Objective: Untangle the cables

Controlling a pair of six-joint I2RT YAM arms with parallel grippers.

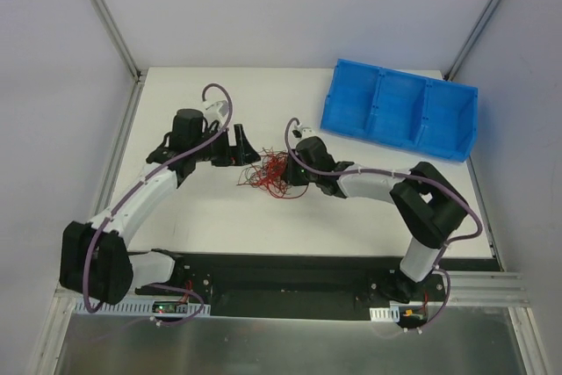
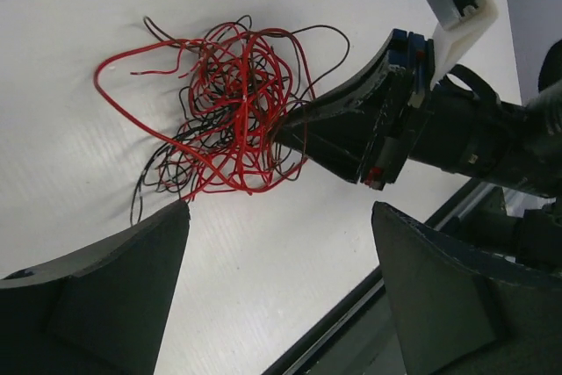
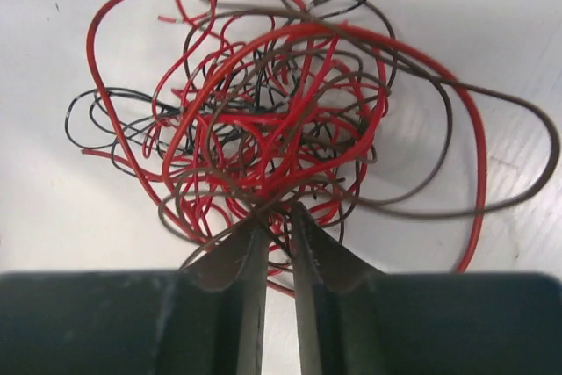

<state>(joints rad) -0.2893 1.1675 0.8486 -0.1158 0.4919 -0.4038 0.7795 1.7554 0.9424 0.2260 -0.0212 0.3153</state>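
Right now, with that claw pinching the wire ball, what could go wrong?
The right gripper seems to pinch several strands of the cables at once, so a pull may drag the whole clump or tighten the knot. The left gripper is open and holds nothing, so nothing anchors the clump. Such thin wires could also slip free.

The cables (image 3: 272, 120) form one loose clump of hair-thin red and black wires, curled and looped through each other, lying flat on the white bench (image 1: 211, 217). The clump sits right at the tips of the right end effector (image 3: 277, 210), whose nearly closed fingers pinch a few strands at its near edge. Beyond those tips lies the dense middle. In the right wrist view, one long red and dark loop swings wide to the right of them, and thin black loops trail off to the left.
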